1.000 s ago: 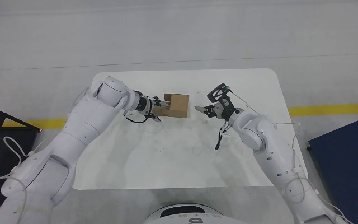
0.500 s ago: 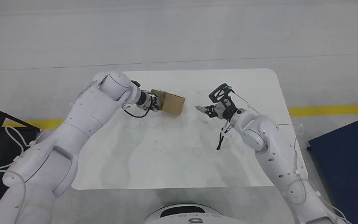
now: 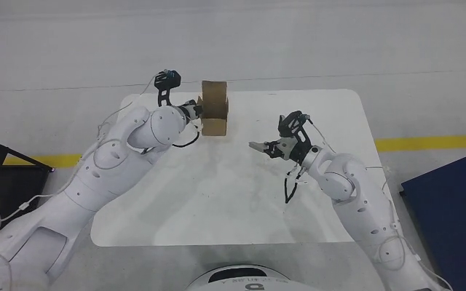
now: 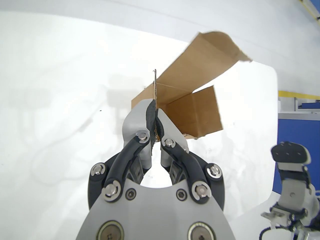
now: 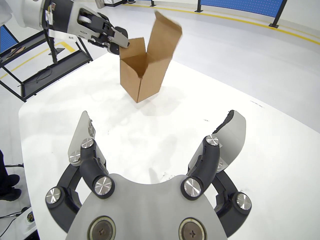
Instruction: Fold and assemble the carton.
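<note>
Since 1 s ago carton [image 3: 214, 109] has gone from lying on its side mid counter [image 3: 218, 211] to upright near far edge. L gripper [image 4: 155, 116] clenched on top edge of one carton wall; tall flap stands open. R gripper [image 5: 158, 114] spread wide, holds nothing, well apart from carton.

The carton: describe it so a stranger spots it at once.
Look at the white table, near its far edge. The carton stands there, the left gripper pinching one wall. It alone is brown cardboard, open-topped with one tall flap raised.
</note>
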